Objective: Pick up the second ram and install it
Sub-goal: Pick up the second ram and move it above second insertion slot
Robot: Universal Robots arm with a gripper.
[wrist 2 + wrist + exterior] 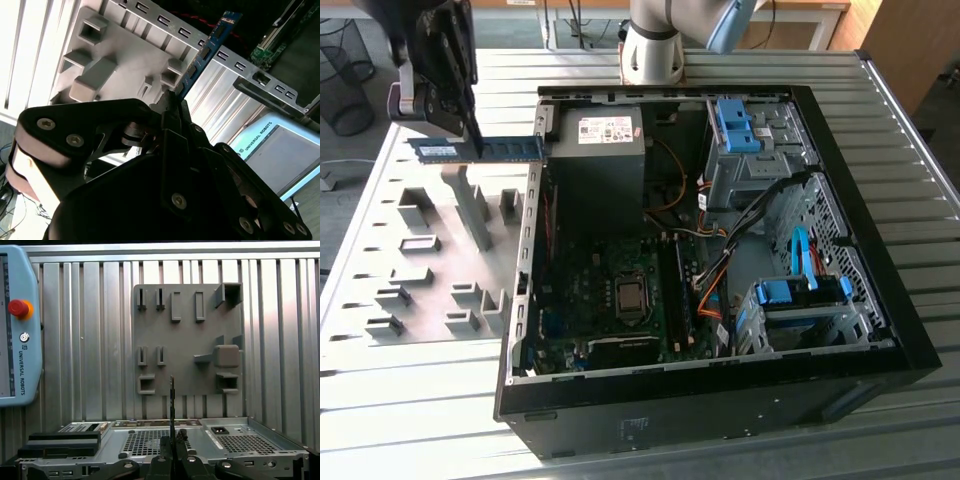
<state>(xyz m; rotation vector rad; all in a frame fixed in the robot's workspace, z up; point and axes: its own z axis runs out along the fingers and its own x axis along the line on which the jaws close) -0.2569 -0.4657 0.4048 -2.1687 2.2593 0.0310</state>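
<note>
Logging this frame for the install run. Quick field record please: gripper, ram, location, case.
gripper: shut on the second ram
ram pose: lying level along its length, standing on edge, clamped near the middle
ram location: in the air over the grey fixture plate, outside the case, on the exterior view's left
case: lying open, motherboard exposed
install status: ram not yet in the case
</note>
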